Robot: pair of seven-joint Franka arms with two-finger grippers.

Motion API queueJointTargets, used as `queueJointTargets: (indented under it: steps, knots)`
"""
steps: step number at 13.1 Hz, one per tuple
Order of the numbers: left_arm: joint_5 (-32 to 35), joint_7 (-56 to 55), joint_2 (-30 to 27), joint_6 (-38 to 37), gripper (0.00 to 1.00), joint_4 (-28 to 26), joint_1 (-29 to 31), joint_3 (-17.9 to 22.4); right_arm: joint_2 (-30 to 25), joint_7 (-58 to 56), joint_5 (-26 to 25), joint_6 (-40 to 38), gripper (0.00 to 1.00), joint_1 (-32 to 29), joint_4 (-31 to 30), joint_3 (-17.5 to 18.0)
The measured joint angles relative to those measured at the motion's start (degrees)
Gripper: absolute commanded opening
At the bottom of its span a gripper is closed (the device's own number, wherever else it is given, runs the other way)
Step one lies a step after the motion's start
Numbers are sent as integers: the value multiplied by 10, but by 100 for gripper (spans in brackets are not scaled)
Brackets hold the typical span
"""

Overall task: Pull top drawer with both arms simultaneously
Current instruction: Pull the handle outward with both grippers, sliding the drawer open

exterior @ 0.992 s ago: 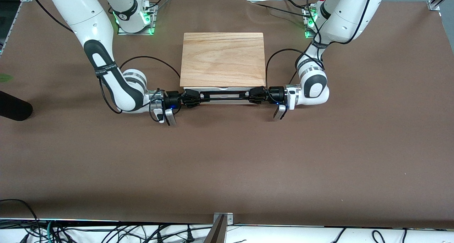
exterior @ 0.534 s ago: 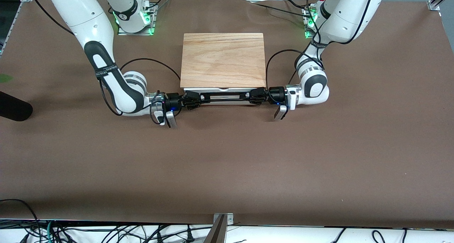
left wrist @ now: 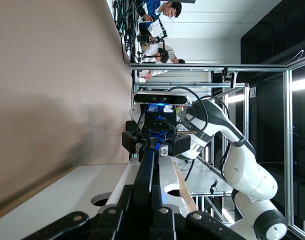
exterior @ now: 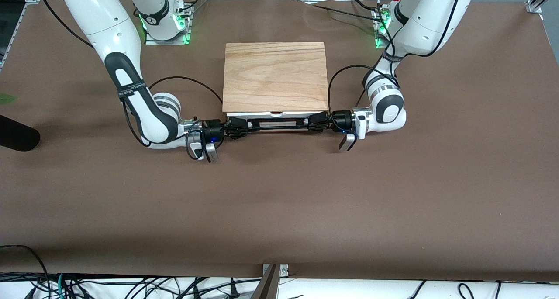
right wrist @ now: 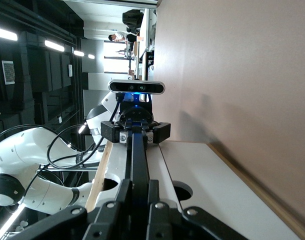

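The white jointed left arm [exterior: 419,24] reaches down from its base, forearm bent low and level, its black two-finger left gripper [exterior: 315,121] pointing sideways toward the right arm, fingers closed. The white jointed right arm [exterior: 131,76] mirrors it, its black two-finger right gripper [exterior: 238,127] pointing back at the left, fingers likewise closed

top drawer [exterior: 276,119]: under cabinet top [exterior: 275,76], nearer camera | left gripper [exterior: 312,122], right gripper [exterior: 238,127]: at handle [exterior: 275,120] ends

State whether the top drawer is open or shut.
Shut: top drawer sits flush with the cabinet top, both grippers shut on its handle.
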Motion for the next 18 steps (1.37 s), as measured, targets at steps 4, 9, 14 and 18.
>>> queueJointTargets:
  steps: [4, 9, 14, 18]
  knots:
    - [0, -9, 5, 5, 0, 12, 0, 1, 4, 4, 0, 2, 0, 5, 11, -7]
    - [0, -14, 2, 15, 0, 12, 0, 0, 5, 6, 0, 2, 0, 9, 15, -12]
    - [0, -16, -10, 40, 0, 8, -3, -2, 5, 8, 0, 1, 0, 13, 19, -17]
    - [0, -22, -14, 48, 0, 7, -3, -2, 5, 15, 0, 0, 0, 18, 22, -22]
